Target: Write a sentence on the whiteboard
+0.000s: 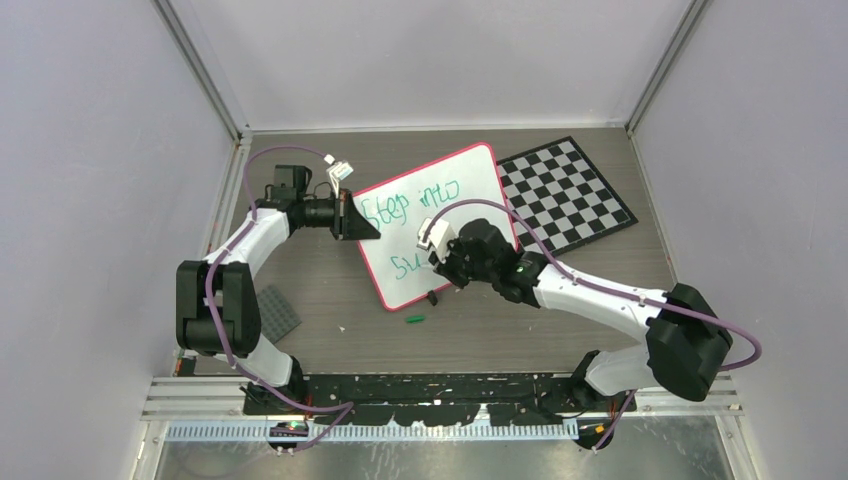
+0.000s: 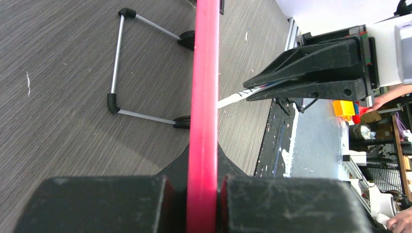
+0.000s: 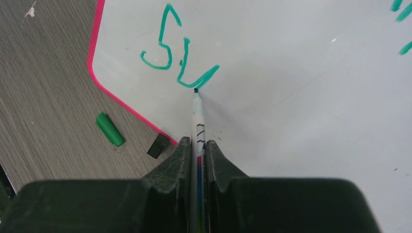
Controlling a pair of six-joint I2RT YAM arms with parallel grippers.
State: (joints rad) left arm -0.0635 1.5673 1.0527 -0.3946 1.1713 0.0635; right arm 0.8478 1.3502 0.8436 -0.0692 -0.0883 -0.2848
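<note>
Whiteboard (image 1: 400, 250) is lying at an angle on the middle of the wood-grain table (image 1: 320, 300), with the checkered board (image 1: 570, 190) just beside its far right corner.

The left gripper (image 2: 203, 194) is clamping the pink rim at the board's left edge, jaws closed hard against both faces. The right gripper (image 3: 197, 145) is pinching a slim marker (image 3: 197, 116) by its barrel, jaws nearly closed, and the tip is touching the white surface at the end of the "u".

The sentence (image 3: 177, 53) is showing in thin green strokes: "Step into" above, "Su" below. My judgement is that the second line is only beginning.

The board is looking light, stiff and glossy, with rounded corners. It will probably slide under pen pressure, so the rim is the sound place to hold it. The marker barrel is smooth and may slip or twist, so a hold low on the barrel suits it.

A green cap (image 3: 110, 129) and a small black clip (image 3: 158, 145) are lying just off the near edge.
</note>
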